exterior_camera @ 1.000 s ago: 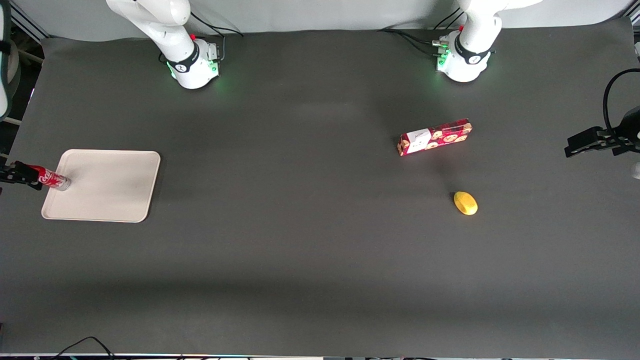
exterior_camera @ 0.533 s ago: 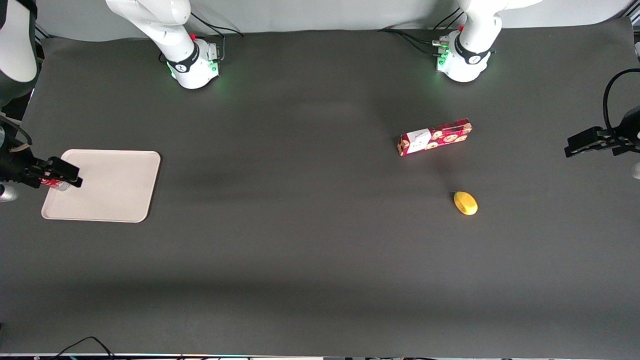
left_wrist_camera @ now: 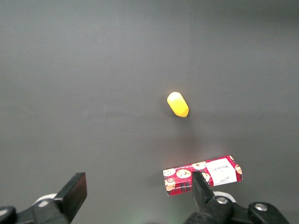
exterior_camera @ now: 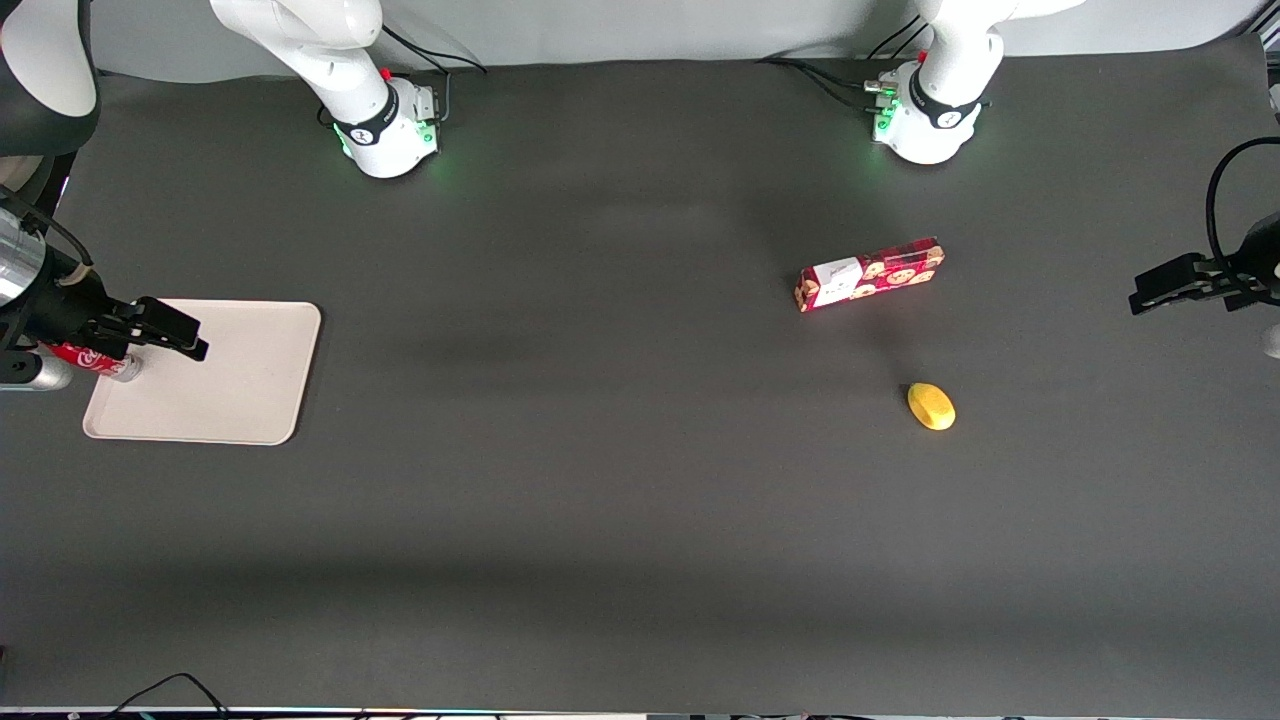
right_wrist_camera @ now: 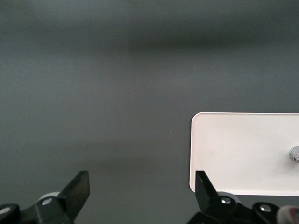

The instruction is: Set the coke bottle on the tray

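The coke bottle (exterior_camera: pixel 88 358), small and red with white script, has its silvery base (right_wrist_camera: pixel 295 153) on the tray (exterior_camera: pixel 230 390) near the rim toward the working arm's end. Its cap end is hidden under the arm, and I cannot tell whether it stands or lies. The tray (right_wrist_camera: pixel 243 149) is flat and beige-white. My right gripper (exterior_camera: pixel 182 336) hovers above the tray beside the bottle and does not touch it. In the right wrist view the gripper (right_wrist_camera: pixel 141 181) is open with only dark table between its fingers.
A red cookie box (exterior_camera: pixel 870 273) lies toward the parked arm's end of the table, with a small yellow object (exterior_camera: pixel 931 406) nearer the front camera. Both show in the left wrist view, the box (left_wrist_camera: pixel 203 175) and the yellow object (left_wrist_camera: pixel 178 104).
The gripper, already open a second ago, has moved off over the tray toward the table's middle. The bottle stays in place.
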You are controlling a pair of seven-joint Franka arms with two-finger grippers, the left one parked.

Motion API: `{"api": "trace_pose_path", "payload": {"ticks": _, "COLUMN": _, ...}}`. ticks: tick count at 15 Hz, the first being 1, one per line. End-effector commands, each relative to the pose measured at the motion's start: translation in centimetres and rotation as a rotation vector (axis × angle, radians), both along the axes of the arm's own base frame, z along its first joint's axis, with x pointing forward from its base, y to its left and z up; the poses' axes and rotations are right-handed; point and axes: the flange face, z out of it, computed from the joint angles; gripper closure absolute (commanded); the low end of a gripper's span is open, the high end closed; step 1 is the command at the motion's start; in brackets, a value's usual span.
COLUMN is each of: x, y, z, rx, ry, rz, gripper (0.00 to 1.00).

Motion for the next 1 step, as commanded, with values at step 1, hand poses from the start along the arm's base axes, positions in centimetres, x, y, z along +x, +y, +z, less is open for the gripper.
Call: {"api": "trace_pose_path", "payload": {"ticks": 1, "x": 0.03, "y": 0.37, "z": 0.67, "rx": 0.019, "ry": 0.002, "rz": -0.022, "gripper": 0.00}}
